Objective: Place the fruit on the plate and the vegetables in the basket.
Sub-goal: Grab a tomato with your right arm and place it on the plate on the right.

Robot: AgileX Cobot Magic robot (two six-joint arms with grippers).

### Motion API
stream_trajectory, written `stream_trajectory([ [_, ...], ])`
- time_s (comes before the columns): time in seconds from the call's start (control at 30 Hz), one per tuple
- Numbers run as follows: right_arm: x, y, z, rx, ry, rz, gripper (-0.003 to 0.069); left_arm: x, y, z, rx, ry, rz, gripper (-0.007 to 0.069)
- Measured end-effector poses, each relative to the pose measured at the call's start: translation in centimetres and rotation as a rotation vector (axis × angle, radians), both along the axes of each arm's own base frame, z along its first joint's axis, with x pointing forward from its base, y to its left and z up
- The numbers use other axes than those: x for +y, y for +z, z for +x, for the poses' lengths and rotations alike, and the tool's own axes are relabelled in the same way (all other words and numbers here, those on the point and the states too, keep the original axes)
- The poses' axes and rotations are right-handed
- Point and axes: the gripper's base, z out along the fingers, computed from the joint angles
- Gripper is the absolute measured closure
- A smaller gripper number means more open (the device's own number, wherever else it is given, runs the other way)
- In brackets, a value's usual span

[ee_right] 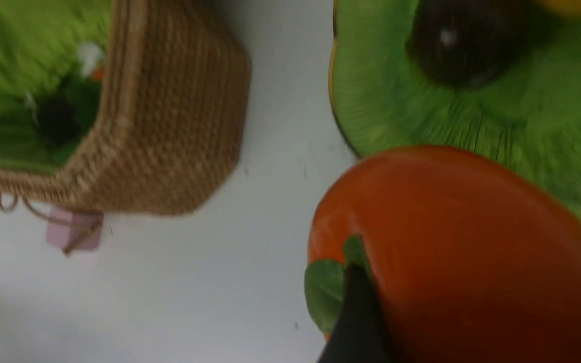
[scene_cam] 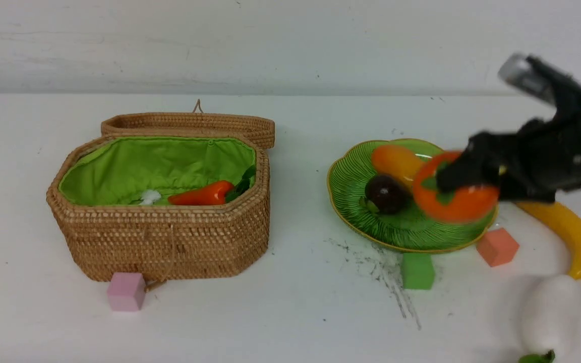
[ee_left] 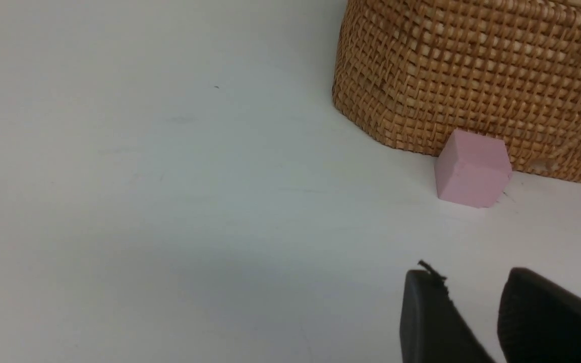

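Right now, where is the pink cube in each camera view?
Front view: pink cube on the table, right at the basket's near wall, toward its left end.
Left wrist view: cube at the foot of the basket's woven wall.
Right wrist view: blurred cube just outside the basket's wall.
Shared landmark: the basket.

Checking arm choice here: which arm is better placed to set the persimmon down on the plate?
Right. The right gripper holds the persimmon just above the plate; the left gripper is empty, over beside the basket.
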Motion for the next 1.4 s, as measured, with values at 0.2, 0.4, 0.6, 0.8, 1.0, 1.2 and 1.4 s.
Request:
stream_trajectory([
  [0.2,0.1,-1.8,5.2,-0.002,-0.003,0.038,0.0131,0.0,0.0,0.0,0.0,0.0,0.0,0.0417],
  [0.4,0.0,-6.6,9.9,0.035,-0.068,0.041,0.0131,0.0,0.0,0.0,0.0,0.0,0.0,0.041],
  [0.6,0.1,-9.1,11.3,0.079,-0.095,0.071,0.0131,0.0,0.0,0.0,0.0,0.0,0.0,0.0405],
  [0.8,-0.4,-9.1,11.2,0.096,-0.081,0.067,0.0131,0.0,0.0,0.0,0.0,0.0,0.0,0.04],
  [1.0,-0.8,-10.2,10.9,0.149,-0.041,0.037,0.009,0.0,0.0,0.0,0.0,0.0,0.0,0.0394],
  [1.2,-0.9,-9.7,10.6,0.149,-0.025,0.032,0.005,0.0,0.0,0.0,0.0,0.0,0.0,0.0391],
  [1.4,-1.0,-7.9,9.9,0.132,-0.006,-0.001,0.005,0.0,0.0,0.0,0.0,0.0,0.0,0.0388],
])
